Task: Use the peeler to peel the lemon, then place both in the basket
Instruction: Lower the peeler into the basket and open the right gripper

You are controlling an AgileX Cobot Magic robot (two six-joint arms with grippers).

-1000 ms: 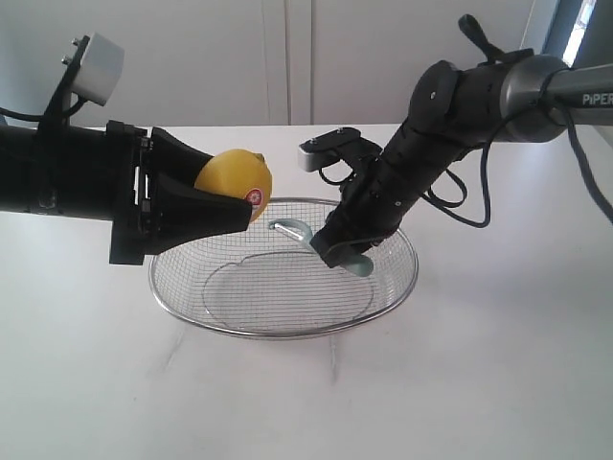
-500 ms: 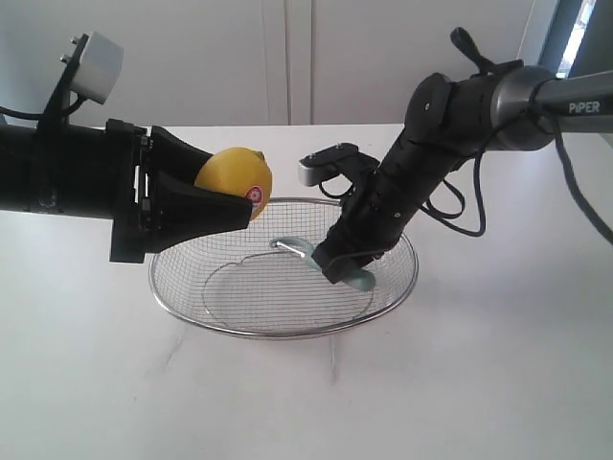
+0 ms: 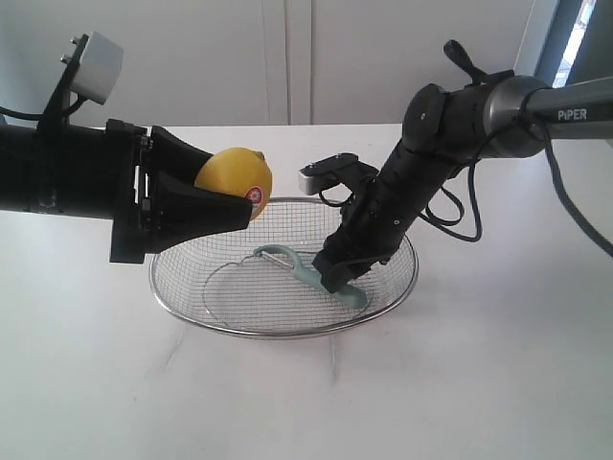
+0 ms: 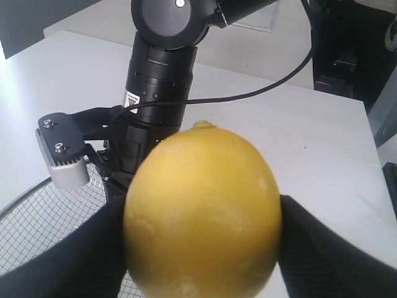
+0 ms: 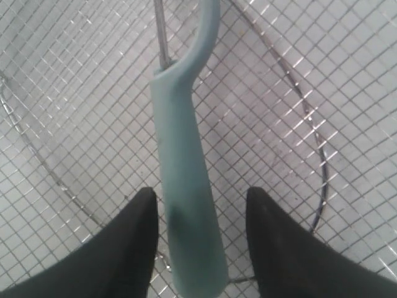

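Note:
My left gripper [image 3: 235,201] is shut on the yellow lemon [image 3: 235,182] and holds it in the air over the left rim of the wire-mesh basket [image 3: 192,311]; its red-and-white sticker faces the front. In the left wrist view the lemon [image 4: 201,211] fills the gap between both black fingers. The teal peeler [image 3: 316,278] lies flat on the mesh inside the basket. My right gripper [image 3: 337,278] hangs low over its handle, open. In the right wrist view the handle [image 5: 186,205] lies between the spread fingers [image 5: 139,239], with a gap on each side.
The basket stands in the middle of a white table [image 3: 498,364]. A white wall with cabinet doors [image 3: 287,57] runs behind the table. The right arm's cable [image 3: 460,216] loops above the basket's right rim.
The right gripper has lowered the peeler onto the basket's mesh and opened, letting it go. The peeler now lies flat. The left gripper and the lemon have not moved.

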